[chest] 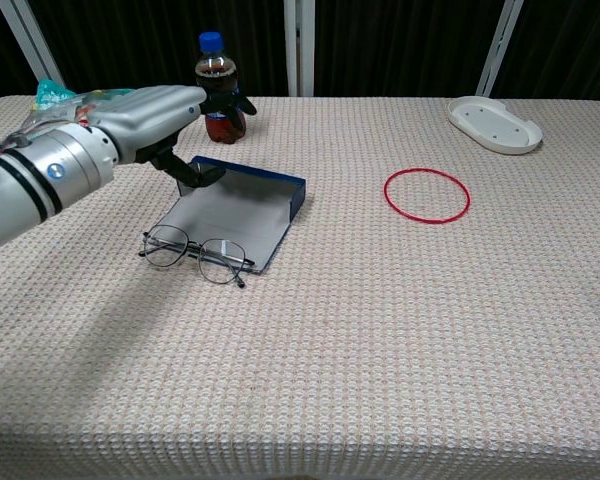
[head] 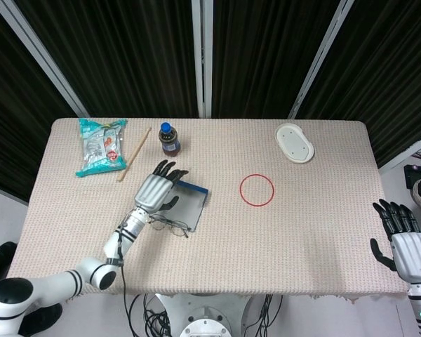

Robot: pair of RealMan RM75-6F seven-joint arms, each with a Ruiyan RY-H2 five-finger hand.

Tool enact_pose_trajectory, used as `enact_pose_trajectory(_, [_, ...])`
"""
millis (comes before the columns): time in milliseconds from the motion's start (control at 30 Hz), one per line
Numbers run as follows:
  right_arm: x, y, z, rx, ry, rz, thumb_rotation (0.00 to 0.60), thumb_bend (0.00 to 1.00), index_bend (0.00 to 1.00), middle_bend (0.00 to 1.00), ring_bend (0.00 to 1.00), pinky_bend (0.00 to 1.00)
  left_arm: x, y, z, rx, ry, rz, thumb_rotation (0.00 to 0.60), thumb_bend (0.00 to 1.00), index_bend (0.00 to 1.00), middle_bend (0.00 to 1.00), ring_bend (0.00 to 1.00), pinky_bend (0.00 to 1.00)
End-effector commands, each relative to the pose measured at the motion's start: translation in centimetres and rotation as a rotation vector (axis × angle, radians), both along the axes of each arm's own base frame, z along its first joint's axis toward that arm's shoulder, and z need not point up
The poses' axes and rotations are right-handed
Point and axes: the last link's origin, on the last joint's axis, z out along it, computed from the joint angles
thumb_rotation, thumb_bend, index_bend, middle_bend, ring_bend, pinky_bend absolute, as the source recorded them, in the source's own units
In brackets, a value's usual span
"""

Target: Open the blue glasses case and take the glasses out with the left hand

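Observation:
The blue glasses case [chest: 238,210] [head: 188,201] lies open and flat on the table, grey lining up. The wire-framed glasses [chest: 194,256] [head: 170,225] lie on the cloth at the case's near edge, outside it. My left hand [chest: 145,120] [head: 154,189] hovers above the case's far left corner, fingers spread, holding nothing. My right hand [head: 405,244] stays off the table's right edge, fingers apart and empty.
A cola bottle [chest: 216,88] stands just behind the case. A snack bag [head: 100,145] and a wooden stick [head: 134,154] lie at the far left. A red ring [chest: 426,194] is mid-table and a white dish [chest: 495,123] at the far right.

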Motion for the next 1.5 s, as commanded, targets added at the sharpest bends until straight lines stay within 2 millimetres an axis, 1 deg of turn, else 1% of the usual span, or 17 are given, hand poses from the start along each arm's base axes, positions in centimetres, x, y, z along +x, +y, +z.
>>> enact_pose_trajectory(33, [0.1,-0.2,-0.1,0.006,0.001,0.006,0.600,0.42,0.00,0.06,0.00,0.00,-1.7,-3.0,2.2,-0.006,0.048,0.013,0.600,0.38,0.34,0.19,0.03,0.00])
enact_pose_trajectory(100, [0.3,-0.4,-0.2,0.011,0.001,0.012,0.600,0.41,0.00,0.06,0.00,0.00,-2.0,-4.1,2.1,-0.037,0.110,0.009,0.600,0.39,0.36,0.19,0.03,0.00])
enact_pose_trajectory(200, [0.4,-0.6,-0.3,0.017,0.002,0.019,0.600,0.41,0.00,0.06,0.00,0.00,-2.0,-5.3,1.6,-0.080,0.173,0.027,0.600,0.39,0.37,0.19,0.03,0.00])
enact_pose_trajectory(333, [0.5,-0.7,-0.3,0.019,0.002,0.022,0.600,0.41,0.00,0.06,0.00,0.00,-1.8,-6.0,0.7,-0.098,0.201,0.054,0.600,0.39,0.38,0.20,0.03,0.00])
enact_pose_trajectory(500, [0.5,-0.7,-0.4,0.024,0.001,0.023,0.600,0.41,0.00,0.06,0.00,0.00,-1.7,-6.3,-0.4,-0.112,0.211,0.078,0.600,0.39,0.38,0.19,0.03,0.00])
enact_pose_trajectory(800, [0.4,-0.8,-0.4,0.026,0.000,0.020,0.600,0.41,0.00,0.06,0.00,0.00,-1.5,-6.6,-1.0,-0.125,0.208,0.085,0.600,0.39,0.39,0.19,0.04,0.00])
enact_pose_trajectory(1000, [0.3,-0.7,-0.3,0.021,0.001,0.017,0.600,0.41,0.00,0.06,0.00,0.00,-1.9,-6.5,-1.4,-0.128,0.208,0.104,0.600,0.39,0.45,0.20,0.04,0.00])
enact_pose_trajectory(1200, [0.2,-0.6,-0.3,0.019,-0.001,0.014,0.600,0.40,0.00,0.06,0.00,0.00,-2.1,-6.5,-1.8,-0.134,0.200,0.109,0.600,0.42,0.51,0.22,0.03,0.00])
enact_pose_trajectory(1300, [0.2,-0.5,-0.2,0.018,-0.001,0.015,0.600,0.40,0.00,0.06,0.00,0.00,-2.1,-6.3,-1.8,-0.124,0.173,0.113,0.600,0.43,0.55,0.24,0.03,0.00])
enact_pose_trajectory(1500, [0.2,-0.4,-0.1,0.011,-0.003,0.019,0.600,0.41,0.00,0.06,0.00,0.00,-2.7,-6.2,-1.9,-0.133,0.167,0.129,0.600,0.52,0.65,0.30,0.05,0.00])
